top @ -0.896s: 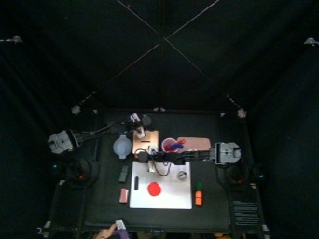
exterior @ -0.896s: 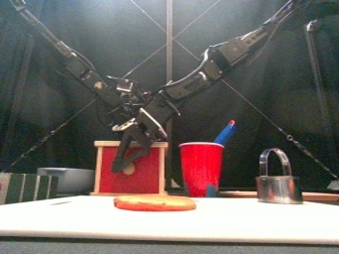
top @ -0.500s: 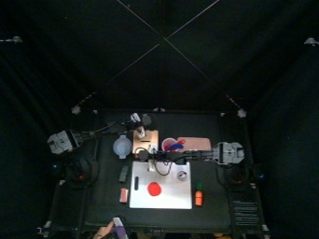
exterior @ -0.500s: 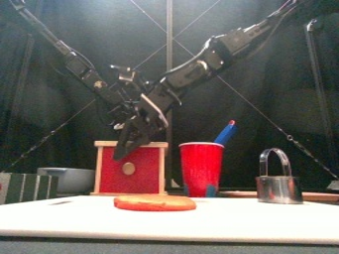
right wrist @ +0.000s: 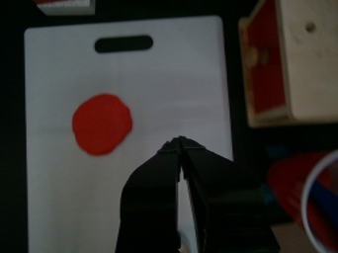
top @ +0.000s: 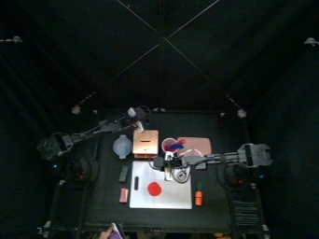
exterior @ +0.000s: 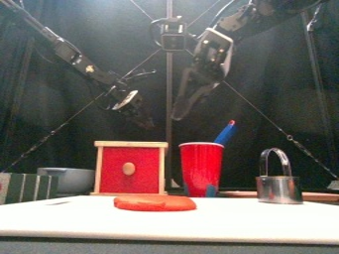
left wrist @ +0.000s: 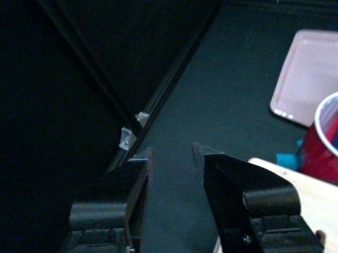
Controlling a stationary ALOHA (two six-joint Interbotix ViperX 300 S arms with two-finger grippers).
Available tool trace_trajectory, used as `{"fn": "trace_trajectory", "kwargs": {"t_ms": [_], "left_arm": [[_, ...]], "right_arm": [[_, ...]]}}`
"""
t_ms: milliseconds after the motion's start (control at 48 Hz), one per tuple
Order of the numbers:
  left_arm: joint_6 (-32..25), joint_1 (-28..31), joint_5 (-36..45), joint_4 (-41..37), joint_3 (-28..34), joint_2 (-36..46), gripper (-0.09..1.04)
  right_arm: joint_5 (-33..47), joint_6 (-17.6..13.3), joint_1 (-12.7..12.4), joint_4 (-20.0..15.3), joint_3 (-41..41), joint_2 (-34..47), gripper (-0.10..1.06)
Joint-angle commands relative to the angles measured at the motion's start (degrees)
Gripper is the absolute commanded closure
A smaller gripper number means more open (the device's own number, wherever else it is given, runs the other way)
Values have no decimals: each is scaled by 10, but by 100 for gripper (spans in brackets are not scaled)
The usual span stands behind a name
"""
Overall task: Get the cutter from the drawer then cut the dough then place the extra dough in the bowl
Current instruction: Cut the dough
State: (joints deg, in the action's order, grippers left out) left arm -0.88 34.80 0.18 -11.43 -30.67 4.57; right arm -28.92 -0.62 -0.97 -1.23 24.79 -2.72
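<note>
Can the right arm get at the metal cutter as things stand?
Probably yes. The cutter stands alone, wire handle up, with nothing over it, and the right gripper hangs high above the white board. Its jaws are shut, so they would need to open first.

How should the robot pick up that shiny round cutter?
Grip the cutter by its wire handle, coming straight down from above. It stands upright with the loop arching on top and open space under it, so the jaws can likely pinch the thin wire.

Black left hand point(left wrist: 172, 151), black right hand point(right wrist: 179, 146)
</note>
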Motion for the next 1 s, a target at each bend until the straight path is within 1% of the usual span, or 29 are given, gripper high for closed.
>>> {"fn": "trace_trajectory", "kwargs": {"t_ms": [21,146,271,333,417,458,562,625,667,729,854,1000], "left_arm": [[-1,-14,-54,25,-16,26,18],[-1,-45,-128,56,-57,50,18],[-3,-68,-189,85,-90,68,18],[-3,-79,-211,98,-101,73,18],[-4,-97,-236,105,-114,77,18],[-4,-104,-245,105,-119,79,18],[-4,-124,-261,105,-125,83,18],[-4,-136,-269,107,-130,88,18],[-4,-143,-273,111,-134,93,18],[-4,-155,-281,112,-143,103,18],[-4,-163,-308,113,-171,120,18],[-4,-163,-363,118,-224,148,18]], "right_arm": [[-44,1,1,-15,41,-84,78],[-69,2,2,-28,92,-142,73],[-76,4,8,-32,151,-188,64],[-76,5,12,-29,172,-201,57],[-76,5,18,-27,190,-207,45],[-80,4,19,-27,197,-207,34],[-81,4,22,-25,202,-198,14],[-78,4,22,-23,200,-189,5],[-76,5,24,-18,199,-182,1],[-69,5,25,-4,194,-172,0],[-60,6,29,37,188,-144,0],[-39,7,33,60,178,-107,0]]}}
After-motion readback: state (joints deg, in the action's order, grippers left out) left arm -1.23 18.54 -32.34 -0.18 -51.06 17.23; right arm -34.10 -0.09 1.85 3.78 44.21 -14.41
